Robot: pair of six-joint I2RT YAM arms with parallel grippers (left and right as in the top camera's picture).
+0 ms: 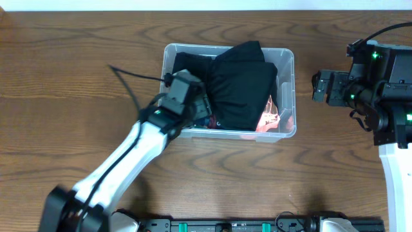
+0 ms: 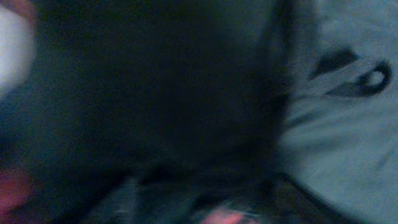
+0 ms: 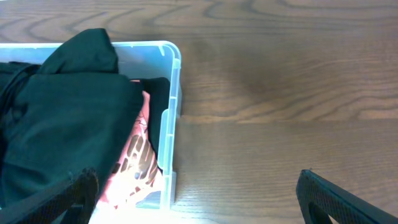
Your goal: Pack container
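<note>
- The container [image 1: 288, 59], a clear, colourless plastic rectangular bin with rounded corners, was pictured on the wood-grain table [image 1: 77, 51], just right of the centre of the overhead view and nearer the far edge.
- It was seen filled mostly by a crumpled black garment [image 1: 241, 84], soft and matt, which was heaped above the rim; a pink patterned cloth [image 1: 270, 119] was tucked beneath it at the near right corner.
- From the right wrist camera, the smooth, translucent wall [image 3: 174, 93] and a moulded rib inside it were shown.
- The left gripper [image 1: 199, 111] was reached down into the container at its near left side, against the black garment. Its fingers were hidden in the overhead view, but by its wrist camera they were shown, dark and blurred, at least partly spread; whether they were moving could not be told.
- The right gripper [image 3: 196, 177] was held over the table to the right of the container, apart from it, with its fingers spread wide and nothing between them.
</note>
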